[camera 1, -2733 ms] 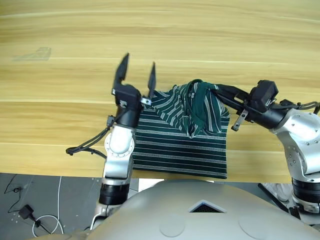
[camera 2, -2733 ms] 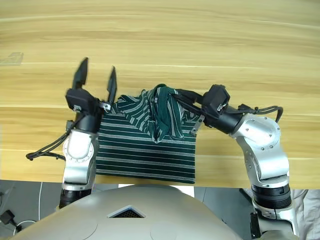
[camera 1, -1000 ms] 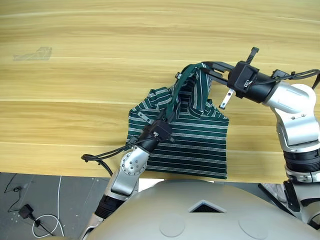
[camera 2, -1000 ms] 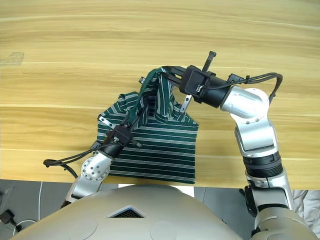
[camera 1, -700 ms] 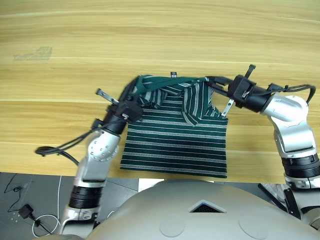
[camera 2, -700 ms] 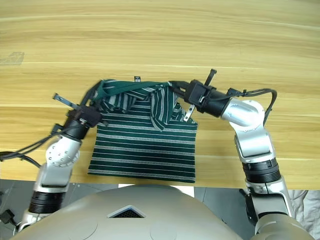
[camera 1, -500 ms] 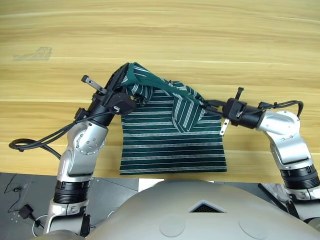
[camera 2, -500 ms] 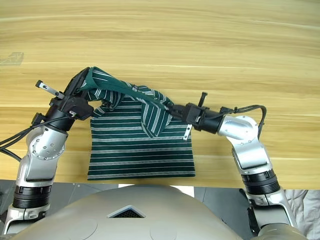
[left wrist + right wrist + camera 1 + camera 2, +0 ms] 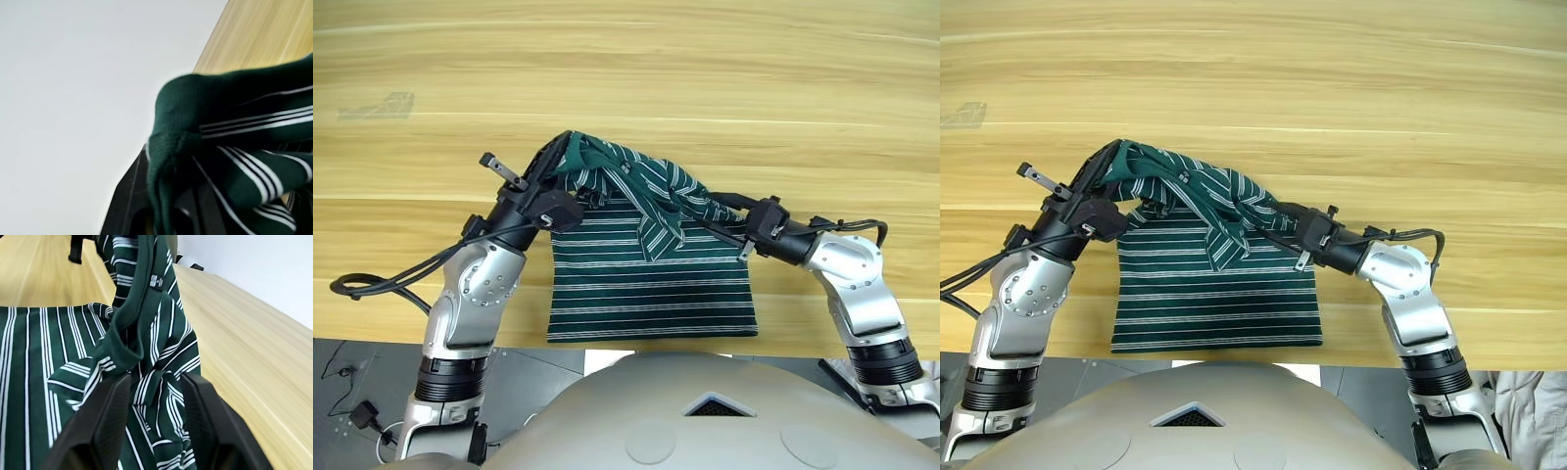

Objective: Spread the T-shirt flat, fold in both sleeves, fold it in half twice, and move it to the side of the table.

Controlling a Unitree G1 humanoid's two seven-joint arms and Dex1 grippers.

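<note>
The dark green T-shirt [image 9: 651, 289] with white stripes lies with its lower half flat on the wooden table [image 9: 705, 78], close to the front edge. Its upper part is lifted off the table and hangs bunched between my two grippers. My left gripper [image 9: 556, 160] is shut on the cloth at the raised left end; its wrist view has a green hem [image 9: 171, 147] pinched between the black fingers [image 9: 127, 205]. My right gripper [image 9: 710, 217] is opening around the bunched cloth [image 9: 146, 347] at the right, lower down, just above the shirt's right side.
The shirt's bottom hem reaches the table's front edge [image 9: 460, 338]. A faint grey mark [image 9: 378, 106] lies on the table at the far left. A black cable [image 9: 372, 282] loops off my left arm. Bare wood spreads beyond and to both sides of the shirt.
My left gripper, open at first, has shut on the shirt's top and carried it up and to the left. My right gripper has come down towards the near edge, and is opening with cloth still between its fingers.
</note>
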